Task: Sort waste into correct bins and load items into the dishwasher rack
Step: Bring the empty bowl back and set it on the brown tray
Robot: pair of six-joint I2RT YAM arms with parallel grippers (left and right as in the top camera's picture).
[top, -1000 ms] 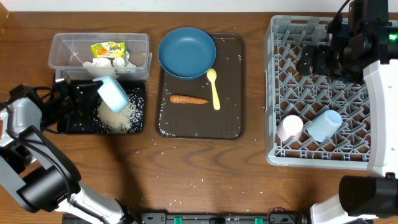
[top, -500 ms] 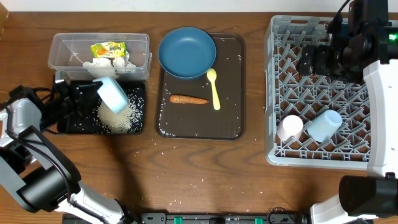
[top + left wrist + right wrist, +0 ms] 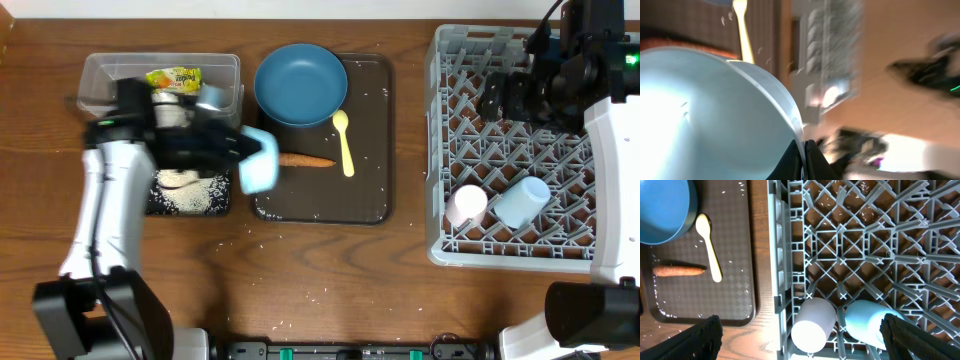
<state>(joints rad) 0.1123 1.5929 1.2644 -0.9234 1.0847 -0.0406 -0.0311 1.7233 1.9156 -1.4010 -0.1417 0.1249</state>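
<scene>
While the left hand (image 3: 238, 150) is pinching the rim of the small light blue bowl (image 3: 259, 161), the bowl is hanging over the left edge of the dark brown serving tray (image 3: 370, 170), just right of the black tray (image 3: 150, 208). In the blurred left wrist view the two dark fingertips (image 3: 812, 159) are sitting pressed together on the bowl's rim, and the bowl's pale wall is filling most of that view. A heap of white rice (image 3: 188, 192) is lying in the black tray, and behind it the clear tub (image 3: 100, 72) is holding the yellow-green wrapper (image 3: 173, 77). The left arm is partly covering the tub's front, so the tissue cannot be made out clearly.

On the serving tray the orange carrot (image 3: 312, 160) is lying crosswise, its left end hidden behind the bowl. The yellow spoon (image 3: 345, 143) is resting just right of it, bowl end toward the blue plate (image 3: 300, 83), which is sitting on the tray's far left corner. A few loose grains (image 3: 315, 295) are lying scattered on the tabletop (image 3: 400, 290).

The right hand (image 3: 498, 97) is hovering over the far part of the grey rack (image 3: 470, 60), its fingers spread wide and gripping nothing. In the rack's near part the pink cup (image 3: 466, 205) and the light blue cup (image 3: 522, 202) are lying side by side among the pegs.
</scene>
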